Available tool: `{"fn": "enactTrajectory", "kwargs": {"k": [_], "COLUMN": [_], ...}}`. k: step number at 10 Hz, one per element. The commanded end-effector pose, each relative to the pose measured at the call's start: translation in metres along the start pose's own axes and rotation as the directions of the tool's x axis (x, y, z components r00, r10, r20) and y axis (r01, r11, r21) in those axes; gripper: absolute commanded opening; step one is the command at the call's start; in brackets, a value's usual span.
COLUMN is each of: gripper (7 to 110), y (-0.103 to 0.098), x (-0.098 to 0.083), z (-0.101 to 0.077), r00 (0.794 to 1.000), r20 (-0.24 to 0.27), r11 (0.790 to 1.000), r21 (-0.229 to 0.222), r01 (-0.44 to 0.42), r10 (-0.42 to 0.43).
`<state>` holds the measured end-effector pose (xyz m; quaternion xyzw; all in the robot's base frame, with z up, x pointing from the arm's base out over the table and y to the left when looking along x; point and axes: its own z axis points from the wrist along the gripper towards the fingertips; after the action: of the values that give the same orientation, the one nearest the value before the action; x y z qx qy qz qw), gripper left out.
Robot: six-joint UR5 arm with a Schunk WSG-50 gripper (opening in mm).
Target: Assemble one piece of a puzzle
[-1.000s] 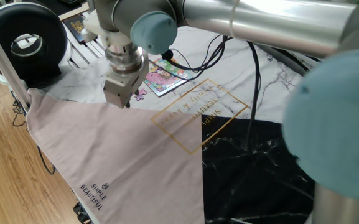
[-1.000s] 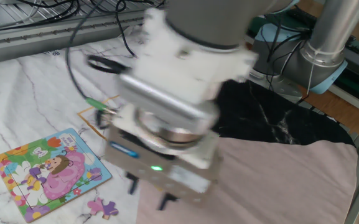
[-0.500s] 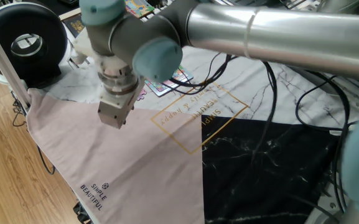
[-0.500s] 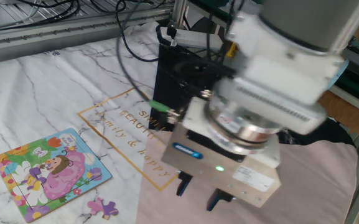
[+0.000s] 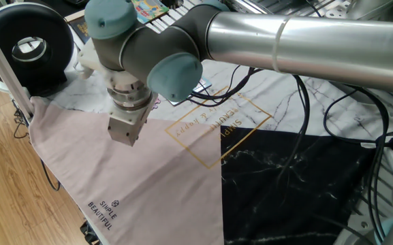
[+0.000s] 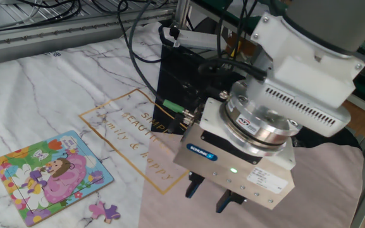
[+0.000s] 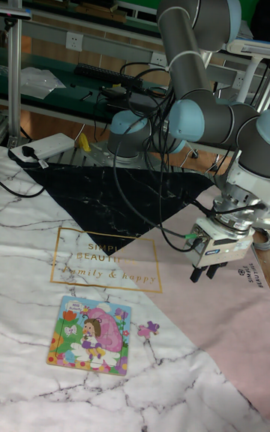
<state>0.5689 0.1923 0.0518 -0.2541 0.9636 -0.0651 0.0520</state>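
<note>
The puzzle (image 6: pixel 49 176) lies flat on the white marble cloth, a pink, yellow and green cartoon board; the tall fixed view shows the puzzle (image 7: pixel 90 334) at the lower left. The tiny purple piece (image 6: pixel 104 210) rests on the cloth just off the board's corner, and the piece (image 7: pixel 148 328) lies loose there too. My gripper (image 6: pixel 210 195) hangs over the edge of the pink cloth, well to the side of the piece, open with nothing between its fingers. From the tall view the gripper (image 7: pixel 202 274) is above and right of the piece. My arm covers both in one fixed view, where the gripper (image 5: pixel 124 133) points down.
A pink cloth (image 5: pixel 148 177) and a black marble cloth (image 5: pixel 285 177) overlap the white one. A black round device (image 5: pixel 26 44) stands at the far left. Another colourful board (image 5: pixel 148 8) sits at the back. Cables and a black box (image 6: pixel 182 69) lie behind the gripper.
The gripper has swung away from the piece and the puzzle and out over the pink cloth. The piece and the board have not moved.
</note>
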Motion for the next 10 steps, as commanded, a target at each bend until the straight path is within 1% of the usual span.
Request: {"fn": "enactTrajectory", "kwargs": {"k": [1,2,3,4,5,6,7,8,9,10], "gripper": [44,44,44,44,44,44,44,44,44,44], "y": [0.007,0.012,0.038,0.046,0.039,0.041,0.047,0.050,0.048,0.042], "x": [0.004,0.013,0.007,0.005,0.010,0.009,0.005,0.004,0.006,0.009], "z": [-0.001,-0.002,-0.004,-0.005,-0.004,-0.005,-0.005,-0.006,-0.006,-0.003], "r00": [1.000,0.997,0.989,0.991,0.996,0.997,0.998,0.999,1.000,0.999], "r20": [-0.013,-0.050,-0.046,-0.040,-0.050,-0.043,-0.027,-0.021,-0.023,-0.031], "r11": [1.000,0.997,0.979,0.975,0.985,0.985,0.981,0.979,0.982,0.981], "r21": [-0.028,-0.043,-0.144,-0.177,-0.149,-0.162,-0.184,-0.197,-0.189,-0.195], "r01": [-0.011,-0.065,-0.144,-0.136,-0.083,-0.067,-0.063,-0.041,-0.017,-0.011], "r10": [0.011,0.063,0.138,0.131,0.076,0.060,0.059,0.037,0.013,0.005]}}
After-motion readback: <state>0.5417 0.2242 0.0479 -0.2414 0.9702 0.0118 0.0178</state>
